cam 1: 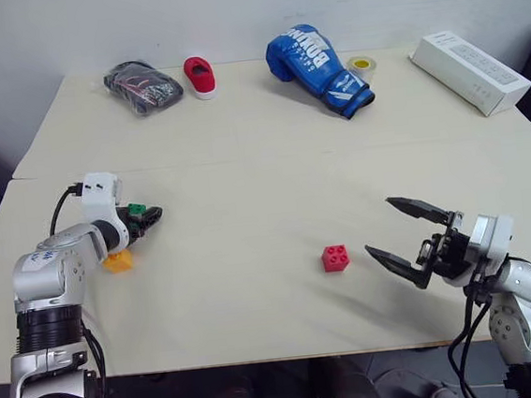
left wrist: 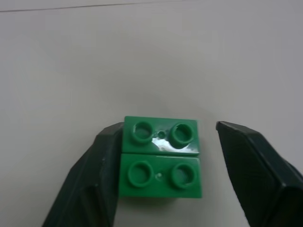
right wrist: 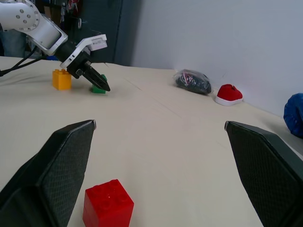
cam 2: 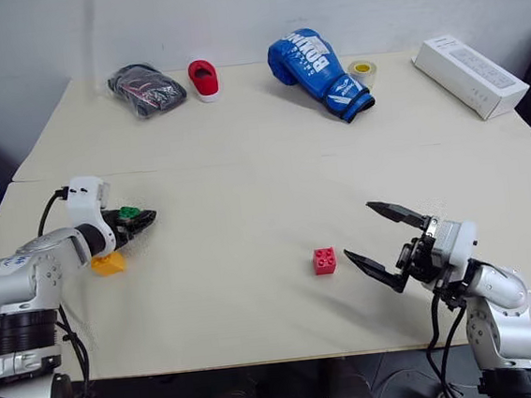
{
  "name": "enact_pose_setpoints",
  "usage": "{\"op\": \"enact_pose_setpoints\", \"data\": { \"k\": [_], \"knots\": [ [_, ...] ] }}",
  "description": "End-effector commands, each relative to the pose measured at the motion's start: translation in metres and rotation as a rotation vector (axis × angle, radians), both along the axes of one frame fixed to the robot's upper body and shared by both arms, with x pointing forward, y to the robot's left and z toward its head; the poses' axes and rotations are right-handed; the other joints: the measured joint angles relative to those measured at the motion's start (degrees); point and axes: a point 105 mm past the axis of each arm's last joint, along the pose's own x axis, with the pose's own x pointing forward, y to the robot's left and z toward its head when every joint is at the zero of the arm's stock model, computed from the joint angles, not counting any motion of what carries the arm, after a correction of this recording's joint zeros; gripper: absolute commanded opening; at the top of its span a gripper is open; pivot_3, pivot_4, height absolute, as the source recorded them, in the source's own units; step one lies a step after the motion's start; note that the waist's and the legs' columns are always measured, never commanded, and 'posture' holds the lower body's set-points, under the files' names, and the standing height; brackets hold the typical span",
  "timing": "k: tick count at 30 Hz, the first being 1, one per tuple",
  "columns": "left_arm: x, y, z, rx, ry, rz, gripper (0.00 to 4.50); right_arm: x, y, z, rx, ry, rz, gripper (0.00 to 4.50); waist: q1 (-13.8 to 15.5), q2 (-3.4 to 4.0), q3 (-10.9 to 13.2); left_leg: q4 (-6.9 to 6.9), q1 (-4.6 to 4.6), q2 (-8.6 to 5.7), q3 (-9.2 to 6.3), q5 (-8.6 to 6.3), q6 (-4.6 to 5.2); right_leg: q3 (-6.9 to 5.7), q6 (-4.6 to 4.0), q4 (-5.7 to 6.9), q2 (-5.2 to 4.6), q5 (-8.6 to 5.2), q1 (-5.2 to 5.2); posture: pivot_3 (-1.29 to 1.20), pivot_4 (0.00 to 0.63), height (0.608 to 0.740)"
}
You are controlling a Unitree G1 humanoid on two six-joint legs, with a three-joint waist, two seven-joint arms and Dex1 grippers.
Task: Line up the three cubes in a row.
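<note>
Three cubes lie unaligned on the worktop [cam 1: 241, 135]: the green cube [left wrist: 161, 158] sits between my left gripper [cam 1: 151, 217] jaws, one finger against its side, the other just off it, so the grip looks unfinished; the orange-yellow cube [cam 1: 117, 261] rests just beside that arm, near the left edge; the red cube [cam 1: 335, 258] stands well apart, in front of my right gripper [cam 1: 402, 234], whose jaws gape wide and empty; next, I judge, I must close firmly on green, then carry it toward the others.
</note>
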Motion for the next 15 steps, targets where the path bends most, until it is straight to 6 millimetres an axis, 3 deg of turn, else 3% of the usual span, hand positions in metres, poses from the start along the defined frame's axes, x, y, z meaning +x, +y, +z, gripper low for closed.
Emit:
{"op": "enact_pose_setpoints", "data": {
  "k": [1,5,8,10,12,13,15],
  "knots": [
    [0.003,0.006,0.018,0.056,-0.057,-0.002,1.68,-0.003,0.004,0.010,0.000,-0.031,0.011,4.50,0.0,0.00,0.0,0.00,0.00,0.00,0.00,0.00,0.00,0.00,0.00,0.00,0.00,0.00,0.00,0.00,0.150,0.740],
    [0.007,-0.012,0.049,0.084,-0.211,-0.157,1.53,-0.003,0.003,0.009,0.001,-0.025,0.004,4.50,0.2,0.00,0.0,0.00,-0.01,-0.01,0.00,0.00,0.01,-0.01,0.00,-0.01,-0.01,0.00,0.00,0.00,0.150,0.740],
    [0.003,-0.039,0.080,0.099,-0.354,-0.367,1.53,-0.002,-0.001,0.007,-0.010,-0.017,-0.003,4.50,0.4,-0.01,0.0,0.02,-0.04,-0.02,-0.01,0.01,0.02,-0.03,0.00,-0.02,-0.03,0.00,0.00,0.00,0.150,0.740],
    [-0.002,-0.052,0.090,0.129,-0.405,-0.475,1.53,-0.002,-0.004,0.005,-0.022,-0.011,-0.006,4.50,0.3,0.00,0.0,0.03,-0.04,-0.03,0.00,0.01,0.02,-0.03,0.00,-0.03,-0.03,0.00,0.01,0.00,0.150,0.740],
    [-0.021,-0.085,0.100,0.177,-0.456,-0.770,1.53,-0.003,-0.014,0.003,-0.055,-0.001,-0.013,4.50,0.1,0.00,0.0,0.03,-0.04,-0.03,0.02,0.01,0.02,-0.03,0.00,-0.02,0.00,0.00,0.00,0.00,0.150,0.740],
    [-0.039,-0.109,0.099,0.210,-0.450,-0.977,1.53,-0.005,-0.022,0.001,-0.085,0.007,-0.015,4.50,0.1,0.00,0.0,0.03,-0.04,-0.03,0.03,0.01,0.02,-0.03,0.00,-0.03,0.01,0.00,0.00,0.00,0.150,0.740],
    [-0.063,-0.139,0.086,0.265,-0.383,-1.235,1.53,-0.009,-0.034,-0.002,-0.130,0.027,-0.013,4.50,0.4,0.00,0.0,0.04,-0.06,-0.04,0.05,0.01,0.03,-0.04,0.00,-0.03,0.05,0.00,0.00,0.00,0.150,0.740]
  ]
}}
